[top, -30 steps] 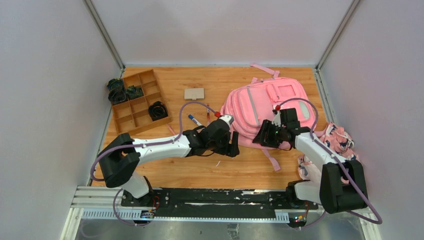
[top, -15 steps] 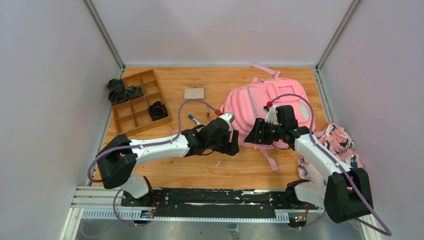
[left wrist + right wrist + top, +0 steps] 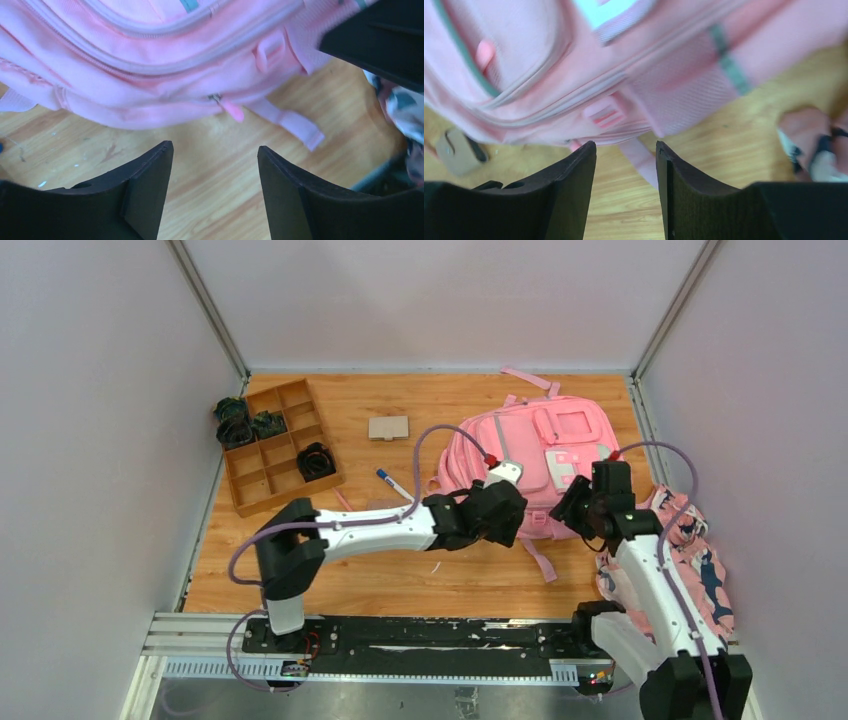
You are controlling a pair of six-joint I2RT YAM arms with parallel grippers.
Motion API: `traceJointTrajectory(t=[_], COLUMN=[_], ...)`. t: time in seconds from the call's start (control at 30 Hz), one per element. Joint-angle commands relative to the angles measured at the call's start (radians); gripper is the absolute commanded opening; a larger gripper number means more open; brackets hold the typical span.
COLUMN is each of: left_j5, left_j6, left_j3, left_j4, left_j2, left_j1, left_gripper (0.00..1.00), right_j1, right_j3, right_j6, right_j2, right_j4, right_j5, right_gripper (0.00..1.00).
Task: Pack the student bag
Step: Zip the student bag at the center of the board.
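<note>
The student bag is a large pink backpack lying flat at the back right of the table, front pockets up. My left gripper is open and empty, just above the bag's near edge. In the left wrist view its fingers frame bare wood below the bag and a pink zipper pull. My right gripper is open and empty at the bag's near right corner. In the right wrist view it hovers over a pink strap below the bag.
A wooden compartment tray with black items stands at the back left. A cardboard card and a blue marker lie mid-table. A pink-white-navy patterned cloth bundle lies right of the bag, by the right arm.
My left arm has reached right, from the table middle to the bag's near edge. My right gripper has pulled back right, off the bag's front to its near right corner.
</note>
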Motion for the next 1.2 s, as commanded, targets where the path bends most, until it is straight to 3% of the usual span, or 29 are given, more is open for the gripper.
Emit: traceJointTrajectory(t=[0.0,0.1,0.23,0.43,0.73,0.9,1.03,1.17], left_j5=[-0.198,-0.223,-0.210,-0.315,-0.307,-0.288,-0.264,-0.189], left_j6=[-0.170,-0.212,-0.256,-0.279,-0.313,-0.328,-0.310,-0.281], left_j3=[0.193,0.280,0.350,0.442,0.510,0.473,0.330,0.147], left_j4=[-0.213,-0.262,-0.288,-0.345,-0.394,-0.370,-0.226,-0.029], left_j2=[0.164,0.244,0.313,0.404,0.482,0.453,0.358,0.220], left_j1=[-0.041,-0.060,-0.063,-0.089,-0.075,-0.069,-0.067,-0.032], left_gripper=[0.71,0.73,0.70,0.62,0.37,0.22,0.04,0.00], right_j1=[-0.133,-0.163,-0.163,-0.163,-0.163,-0.163,-0.164,-0.166], right_j3=[0.016,0.021,0.032,0.026,0.030,0.009,0.001,-0.025], right_j6=[0.067,0.062,0.049,0.035,0.024,0.005,-0.032,-0.036], right_j2=[-0.094,-0.142,-0.135,-0.117,-0.112,-0.103,-0.034,0.035], right_j4=[-0.135,-0.142,-0.148,-0.126,-0.122,-0.087,-0.060,-0.045], right_j5=[0.137,0.136,0.120,0.054,0.031,-0.024,-0.141,-0.250], right_gripper=[0.52,0.53,0.53,0.53,0.52,0.52,0.52,0.53])
